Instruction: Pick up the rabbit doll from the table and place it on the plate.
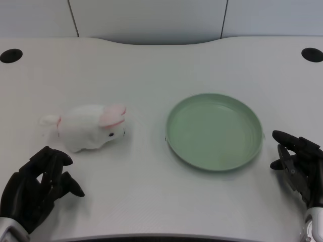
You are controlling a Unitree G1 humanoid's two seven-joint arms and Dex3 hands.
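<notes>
On the table's near left: the left hand point(36, 189) sits low by the front edge, with nothing in it.
Fingers: loosely curled and a little apart, their tips pointing down and to the right; they pinch nothing and touch nothing but air, as far as I can see.
Rabbit: the rabbit doll point(88, 127) lies on the white table point(151, 70), on the left half, just beyond the left hand and slightly to its right. It is close to the fingertips but clear of them, with a strip of bare table between.
Long axis: the doll stretches roughly left to right, tail end at the left, pink-eared head at the right, the face turned toward the plate.
Way from fingers to doll: forward, away from the robot, and a touch rightward. I judge the hand must reach out over the doll's back and close across its short width, not along its length.
Nearer hand: the left one by far; the right hand point(299, 166) waits on the far side of the plate, well apart from the doll.
Plate: the green plate point(174, 121) lies to the right of the doll, near its head but not touching, with nothing on it.
Stage: I judge the pick-up is not yet begun; the carry afterwards runs rightward.
</notes>
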